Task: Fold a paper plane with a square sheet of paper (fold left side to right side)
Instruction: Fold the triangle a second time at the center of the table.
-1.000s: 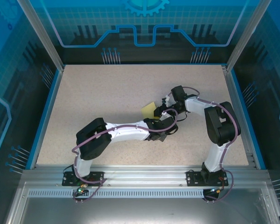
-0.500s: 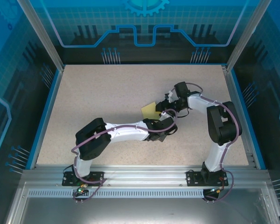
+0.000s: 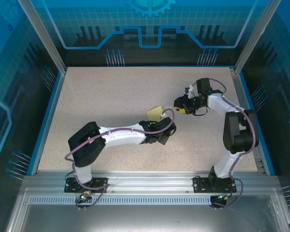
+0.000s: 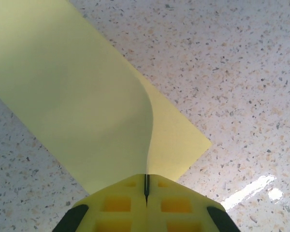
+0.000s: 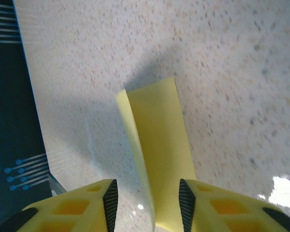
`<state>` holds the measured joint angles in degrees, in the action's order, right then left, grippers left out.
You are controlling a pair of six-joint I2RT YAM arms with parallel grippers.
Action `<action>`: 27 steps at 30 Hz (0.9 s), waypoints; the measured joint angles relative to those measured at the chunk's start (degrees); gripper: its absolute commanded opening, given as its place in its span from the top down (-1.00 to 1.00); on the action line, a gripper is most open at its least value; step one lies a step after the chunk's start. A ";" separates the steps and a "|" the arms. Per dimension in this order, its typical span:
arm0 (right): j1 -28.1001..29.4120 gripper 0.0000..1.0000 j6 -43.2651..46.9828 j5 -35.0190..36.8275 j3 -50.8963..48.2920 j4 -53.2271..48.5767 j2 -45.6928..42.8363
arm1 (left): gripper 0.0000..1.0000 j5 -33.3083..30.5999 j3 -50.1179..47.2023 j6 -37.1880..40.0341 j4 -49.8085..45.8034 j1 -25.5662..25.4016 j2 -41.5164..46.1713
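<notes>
Fanning out from the left gripper [image 4: 146,186], the square sheet of paper [image 4: 87,106] is doubled over itself: an upper layer bows up in a soft curve above a flatter lower layer, whose corner pokes out to the right of that gripper. The left gripper's jaws are pressed together on the paper's near edge, probably to lift and carry the upper layer over for the fold. The speckled tabletop [image 3: 111,92] lies under the left gripper and the paper. To the right of the left gripper and well apart from it, the right gripper [image 3: 180,103] hangs with jaws spread and nothing between them, aimed at the paper [image 5: 159,145], likely ready to press the crease. In count: one sheet showing two layers, and two grippers.
</notes>
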<state>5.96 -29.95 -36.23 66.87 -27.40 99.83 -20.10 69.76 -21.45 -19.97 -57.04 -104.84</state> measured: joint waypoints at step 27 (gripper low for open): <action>12.81 0.83 -0.37 3.28 -18.45 8.74 0.92 | 1.00 21.46 -10.97 -3.58 11.56 12.50 5.55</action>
<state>18.76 -30.33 -32.95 48.42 -18.65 100.75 1.37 58.78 -25.04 -8.40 -44.53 -99.29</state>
